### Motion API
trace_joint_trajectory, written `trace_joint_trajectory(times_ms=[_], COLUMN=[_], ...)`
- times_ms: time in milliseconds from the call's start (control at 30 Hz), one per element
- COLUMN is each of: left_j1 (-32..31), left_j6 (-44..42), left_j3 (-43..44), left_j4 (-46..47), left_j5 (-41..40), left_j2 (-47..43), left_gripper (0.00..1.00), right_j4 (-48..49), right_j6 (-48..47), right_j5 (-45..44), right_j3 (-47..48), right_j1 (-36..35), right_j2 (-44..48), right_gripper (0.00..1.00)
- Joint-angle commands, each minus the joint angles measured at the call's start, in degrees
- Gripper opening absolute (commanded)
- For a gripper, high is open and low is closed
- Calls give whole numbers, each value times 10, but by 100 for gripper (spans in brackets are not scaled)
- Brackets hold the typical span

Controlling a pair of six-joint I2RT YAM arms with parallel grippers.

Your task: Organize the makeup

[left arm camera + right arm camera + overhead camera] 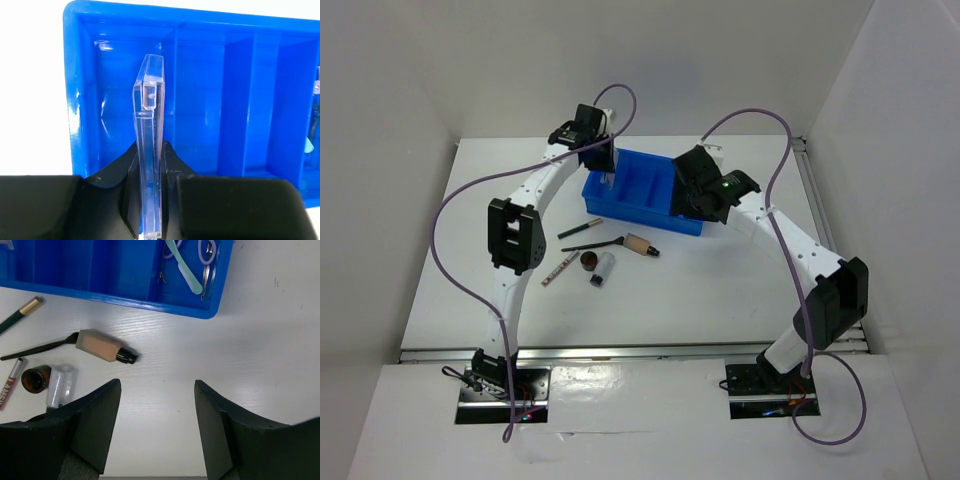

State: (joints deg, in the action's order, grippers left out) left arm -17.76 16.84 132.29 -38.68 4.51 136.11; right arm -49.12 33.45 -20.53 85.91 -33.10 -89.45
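On the table (260, 340), nearest, the pinkish stick (558, 269), brown pot (35, 379) and clear cylinder (60, 385) lie close together. Just beyond them the beige tube (102, 346) touches the black wand (40, 347), with a green pencil (20, 312) farther left. All sit left of the right tool (157, 385), which hangs wide open and holds nothing, off the blue tray's (125, 300) near right corner. Pale green and lilac implements (192, 277) lie in the tray's right compartment. Farthest, the left tool (149, 152) is clamped on a clear flat case (150, 95), upright over the left compartment.

White arms (790, 240), black joints (512, 235), purple cables (750, 111).
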Motion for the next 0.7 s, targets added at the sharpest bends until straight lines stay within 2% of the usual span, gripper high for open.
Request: trace_joint_trajectory(times_ms=[0, 33, 100, 267, 533, 667], left_j1=[1, 1, 1, 1, 1, 1], left_j6=[-1, -1, -1, -1, -6, -6], left_j3=[27, 27, 21, 21, 9, -72], left_j4=[7, 7, 12, 24, 24, 18], left_j5=[-15, -15, -8, 13, 32, 1], left_j2=[19, 19, 19, 1, -79, -167], left_gripper=[19, 41, 57, 76, 77, 69], right_j4=[4, 4, 4, -1, -6, -6], right_j6=[6, 6, 6, 6, 6, 6], right_j5=[-1, -1, -1, -1, -1, 4], right_j3=[9, 9, 9, 9, 15, 15], right_j1=[3, 3, 3, 3, 3, -3], right_j2=[-6, -6, -6, -11, -6, 5], right_gripper=[68, 68, 68, 68, 68, 67])
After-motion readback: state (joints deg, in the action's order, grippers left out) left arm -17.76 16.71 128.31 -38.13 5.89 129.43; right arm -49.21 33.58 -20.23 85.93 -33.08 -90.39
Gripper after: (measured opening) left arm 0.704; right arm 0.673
